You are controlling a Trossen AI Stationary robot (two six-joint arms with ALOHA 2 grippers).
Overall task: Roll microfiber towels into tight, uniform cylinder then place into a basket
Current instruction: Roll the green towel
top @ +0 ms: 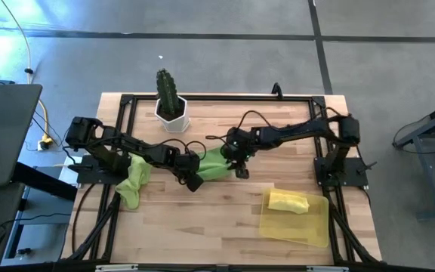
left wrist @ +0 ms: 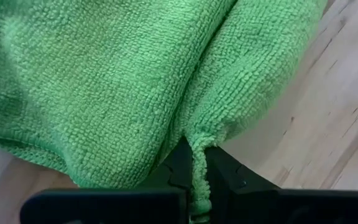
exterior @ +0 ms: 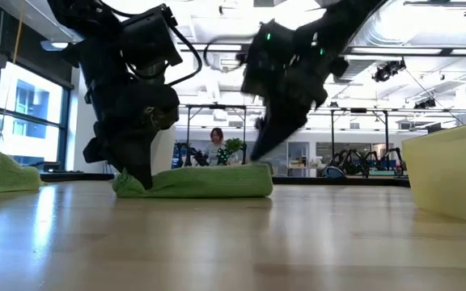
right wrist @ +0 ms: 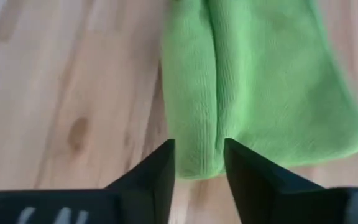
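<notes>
The left claw (left wrist: 199, 180) is clamped on a corner of the green towel (top: 214, 164) lying folded mid-desk, likely pinning it for rolling. The right claw (right wrist: 199, 163) hangs over its other end, fingers apart, gripping nothing. Farther off, the basket (top: 297, 224) holds a rolled yellow towel (top: 288, 202).

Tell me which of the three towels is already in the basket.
The yellow towel, rolled, lies in the basket at the table's right front. Both green ones are on the bare wood: one between the grippers, one crumpled under the left arm.
</notes>
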